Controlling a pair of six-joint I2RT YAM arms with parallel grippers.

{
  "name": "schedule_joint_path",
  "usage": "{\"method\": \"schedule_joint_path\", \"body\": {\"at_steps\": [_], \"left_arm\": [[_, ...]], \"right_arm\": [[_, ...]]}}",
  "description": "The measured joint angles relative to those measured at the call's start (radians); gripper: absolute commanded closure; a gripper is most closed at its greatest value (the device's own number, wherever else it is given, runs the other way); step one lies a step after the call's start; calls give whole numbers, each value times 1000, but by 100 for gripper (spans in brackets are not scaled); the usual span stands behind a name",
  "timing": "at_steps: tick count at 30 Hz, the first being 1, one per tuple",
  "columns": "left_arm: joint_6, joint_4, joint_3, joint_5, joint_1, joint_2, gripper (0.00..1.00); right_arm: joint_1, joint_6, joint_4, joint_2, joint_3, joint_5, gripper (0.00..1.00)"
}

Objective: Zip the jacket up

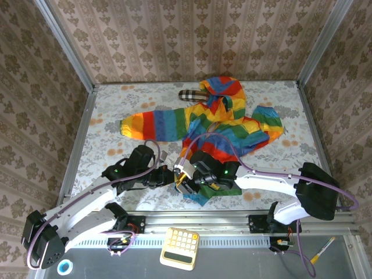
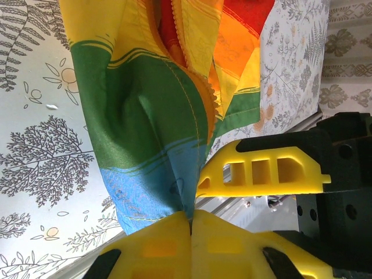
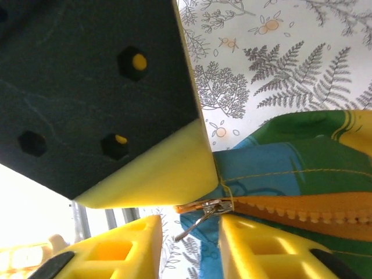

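L pincer clamping jacket hem, R pincer astride zip pull

Top cam high behind my bases, looking down on whole worktop. Wrist cams very close, sighting along my fingers; both overlap at jacket hem by zipper bottom.

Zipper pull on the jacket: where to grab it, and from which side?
Pinch the metal pull tab. It sticks out free past the hem end of the orange zipper, so come in from the hem side, in line with the teeth. The left gripper pins the jacket hem beside it, so keep clear of it.
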Motion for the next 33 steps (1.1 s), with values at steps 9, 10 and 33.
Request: {"method": "schedule_joint_path", "body": {"at_steps": [9, 10, 33], "left_arm": [[1, -3, 0, 0, 5, -5, 100], [1, -3, 0, 0, 5, -5, 100], [2, -37, 0, -13, 5, -48, 100]], "right_arm": [[0, -15, -1, -2, 0, 51, 89], [1, -16, -1, -2, 0, 54, 89], [13, -44, 1, 11, 10, 137, 100]]}}
